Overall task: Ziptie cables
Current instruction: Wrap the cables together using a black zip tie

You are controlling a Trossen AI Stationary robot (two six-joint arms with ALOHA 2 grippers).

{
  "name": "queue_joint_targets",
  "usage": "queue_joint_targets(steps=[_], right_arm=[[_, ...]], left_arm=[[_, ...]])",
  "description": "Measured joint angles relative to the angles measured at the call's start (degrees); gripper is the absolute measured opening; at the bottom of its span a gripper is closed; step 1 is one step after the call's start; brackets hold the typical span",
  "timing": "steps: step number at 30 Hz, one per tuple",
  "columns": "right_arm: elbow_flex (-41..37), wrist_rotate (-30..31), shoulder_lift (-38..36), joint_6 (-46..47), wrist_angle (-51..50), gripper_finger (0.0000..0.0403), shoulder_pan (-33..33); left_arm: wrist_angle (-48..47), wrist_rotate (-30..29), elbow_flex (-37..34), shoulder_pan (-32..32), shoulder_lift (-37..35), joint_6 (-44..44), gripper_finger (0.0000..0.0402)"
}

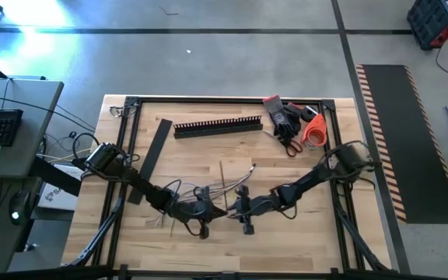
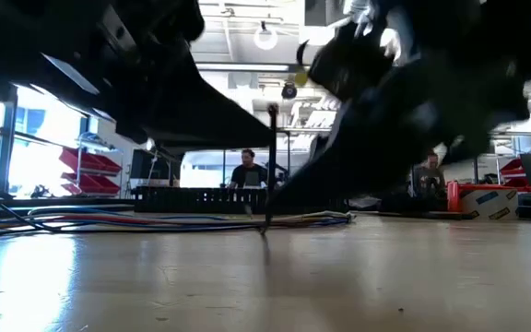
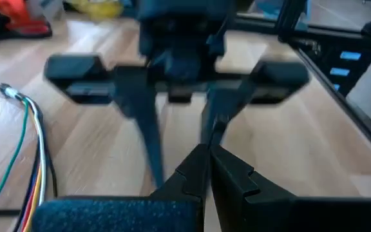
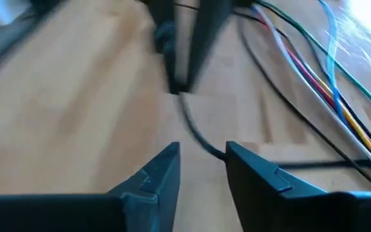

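Note:
The cables point(image 4: 327, 84) are a loose bundle of coloured, pale and dark wires lying on the wooden table near its middle point(image 1: 201, 189), also seen in the low view point(image 2: 201, 219). My two grippers face each other there, tips close together. My left gripper point(image 3: 208, 158) is shut on a thin black zip tie point(image 4: 195, 132). The tie curves from those fingertips toward my right gripper point(image 4: 201, 158). That gripper is open, and the tie's free part reaches between its fingers; I cannot tell whether it touches them. My left gripper pinches one end of the black zip tie point(image 4: 180, 93) between its two fingertips, slanting down from the table's left side. The rest of the tie trails away from the tips, low over the wood, toward the right gripper.
A black slotted duct point(image 1: 218, 126) and a flat black strip point(image 1: 154, 152) lie farther back. Gloves, scissors and an orange tape roll point(image 1: 316, 128) sit at the back right. A black frame point(image 1: 131, 103) borders the table. People point(image 2: 247, 171) show in the room behind.

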Motion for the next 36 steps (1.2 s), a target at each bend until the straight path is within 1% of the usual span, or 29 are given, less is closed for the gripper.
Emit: queue_joint_targets(steps=[4,6,8,12,15,19,22,24,27,30,33,36], right_arm=[[0.17,4.23,5.67,-0.22,10.11,0.0083,0.02],[0.44,4.41,7.1,-0.29,10.95,0.0073,-0.25],[0.69,4.21,7.02,-0.64,10.58,0.0068,-0.43],[0.66,4.12,6.43,-1.75,10.05,0.0069,-0.44],[0.66,4.08,5.95,-2.72,9.69,0.0068,-0.39],[0.68,4.08,5.91,-3.31,9.53,0.0065,0.02],[0.72,4.08,5.51,-5.33,9.35,0.0065,0.37],[0.74,4.07,4.9,-6.32,9.1,0.0068,0.43],[0.76,4.08,4.09,-6.52,9.29,0.0073,0.42],[0.76,4.06,4.06,-6.67,9.04,0.0078,0.39],[0.76,4.08,4.06,-6.36,8.84,0.008,0.4],[0.76,4.06,4.06,-5.99,8.37,0.0081,0.42]], left_arm=[[-0.22,2.76,0.0,1.13,0.0,-0.48,0.0],[-0.95,2.69,0.0,1.16,0.0,-0.73,0.0],[-0.99,2.18,0.0,1.16,0.0,-1.01,0.0],[-2.77,1.04,0.0,0.92,-0.13,-1.52,0.0],[-9.78,-2.23,0.17,0.38,-3.16,-1.22,0.0],[-23.09,-6.4,0.25,-0.92,-9.81,-2.12,0.0],[-29.94,-5.82,0.26,-2.27,-14.3,-2.99,0.0],[-32.04,-4.05,0.26,-3.38,-15.21,-2.99,0.0],[-31.73,-1.18,0.24,-5.72,-13.88,-0.24,0.001],[-28.6,-1.16,0.22,-7.48,-9.97,-0.04,0.0034],[-20.72,-3.33,0.17,-7.68,-4.95,1.18,0.0069],[-11.37,-4.05,0.17,-7.44,0.6,6.38,0.0106]])
